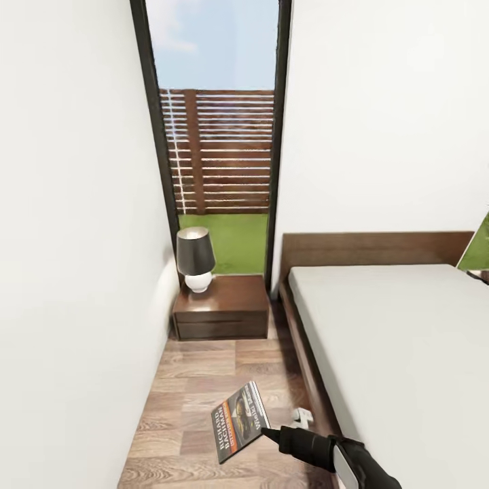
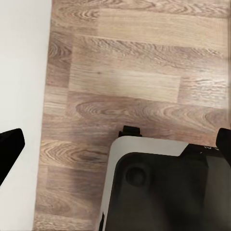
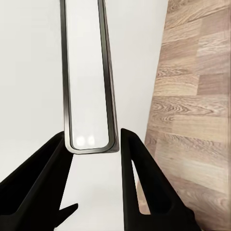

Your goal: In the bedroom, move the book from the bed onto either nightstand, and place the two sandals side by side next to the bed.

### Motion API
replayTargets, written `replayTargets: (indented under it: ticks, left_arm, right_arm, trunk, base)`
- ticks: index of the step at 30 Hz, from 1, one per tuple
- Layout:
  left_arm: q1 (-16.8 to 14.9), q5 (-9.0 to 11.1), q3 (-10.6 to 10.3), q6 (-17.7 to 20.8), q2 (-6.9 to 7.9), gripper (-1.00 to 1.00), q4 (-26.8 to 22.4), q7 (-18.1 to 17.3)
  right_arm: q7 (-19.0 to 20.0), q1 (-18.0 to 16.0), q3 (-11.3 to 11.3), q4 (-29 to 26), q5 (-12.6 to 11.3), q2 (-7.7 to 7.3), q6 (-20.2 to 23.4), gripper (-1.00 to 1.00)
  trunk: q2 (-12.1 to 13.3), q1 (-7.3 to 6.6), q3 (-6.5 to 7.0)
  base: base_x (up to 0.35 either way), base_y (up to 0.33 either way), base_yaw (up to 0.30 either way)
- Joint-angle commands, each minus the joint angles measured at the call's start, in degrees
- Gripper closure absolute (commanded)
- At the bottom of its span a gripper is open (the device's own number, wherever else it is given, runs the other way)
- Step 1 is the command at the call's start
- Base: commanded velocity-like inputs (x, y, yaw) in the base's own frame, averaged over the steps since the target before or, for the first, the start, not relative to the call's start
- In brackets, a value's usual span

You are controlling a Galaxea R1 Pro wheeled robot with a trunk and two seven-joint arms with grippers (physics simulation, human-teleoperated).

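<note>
In the bedroom, in the narrow strip of wood-plank floor [image 1: 193,380] between the white wall and the bed [image 1: 401,339]. At the lower edge of the head view, right claw [image 1: 270,430] pinching the book [image 1: 239,421] by one edge, with the cover turned up and tilted and the white "RICHARD BACHMAN" lettering and orange band readable. Hard to tell from this view whether the far corner of the book touches the floor. In the right wrist view, the same book [image 3: 89,72] seen edge-on as a thin dark outline around a pale middle, its near end sitting between the two black fingers of the right claw [image 3: 92,135], against the white wall and the floor. Further ahead, nightstand [image 1: 227,302] standing against the wall, just beside the head end of the bed and well apart from the book, under the tall dark-framed window [image 1: 217,136]. On its glossy top, a lamp [image 1: 195,261] with dark shade and white round base. Beside the bed frame, near the claw, a small white thing [image 1: 303,415], too small to identify. In the left wrist view, left claw [image 2: 117,144] spread wide and pinching nothing, its black fingertips [image 2: 9,149] at the two sides of the picture, over the floor and a part of the robot's own body [image 2: 163,192].
</note>
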Motion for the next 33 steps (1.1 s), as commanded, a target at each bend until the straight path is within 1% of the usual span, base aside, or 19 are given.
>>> replayTargets:
  ticks: [1,7,17,23,33]
  left_arm:
    - [0.0,0.4,-0.5,-0.1,0.01,-1.00,0.0,0.1]
    - [0.0,0.4,-0.5,-0.1,0.01,-1.00,0.0,0.1]
    - [0.0,0.4,-0.5,-0.1,0.01,-1.00,0.0,0.1]
    - [0.0,0.4,-0.5,-0.1,0.01,-1.00,0.0,0.1]
    - [0.0,0.4,-0.6,-0.1,-0.06,-1.00,0.0,0.1]
  right_arm:
    - [0.2,-0.1,-0.4,0.0,-0.3,0.07,0.6,1.00]
    - [0.2,-0.1,-0.4,0.0,-0.3,0.06,0.6,1.00]
    - [0.2,-0.1,-0.4,0.0,-0.3,0.08,0.6,1.00]
    - [0.2,-0.1,-0.4,0.0,-0.3,0.08,0.6,1.00]
    - [0.2,-0.1,-0.4,0.0,-0.3,0.08,0.6,1.00]
  trunk:
    - [-0.1,0.07,-0.12]
    - [-0.1,0.07,-0.12]
    - [-0.1,0.07,-0.12]
    - [-0.1,0.07,-0.12]
    - [-0.1,0.07,-0.12]
  base:
    - [0.340,0.088,-0.179]
    - [0.340,0.075,-0.093]
    - [0.332,0.078,-0.015]
    - [0.257,0.136,-0.002]
    - [0.255,0.030,0.000]
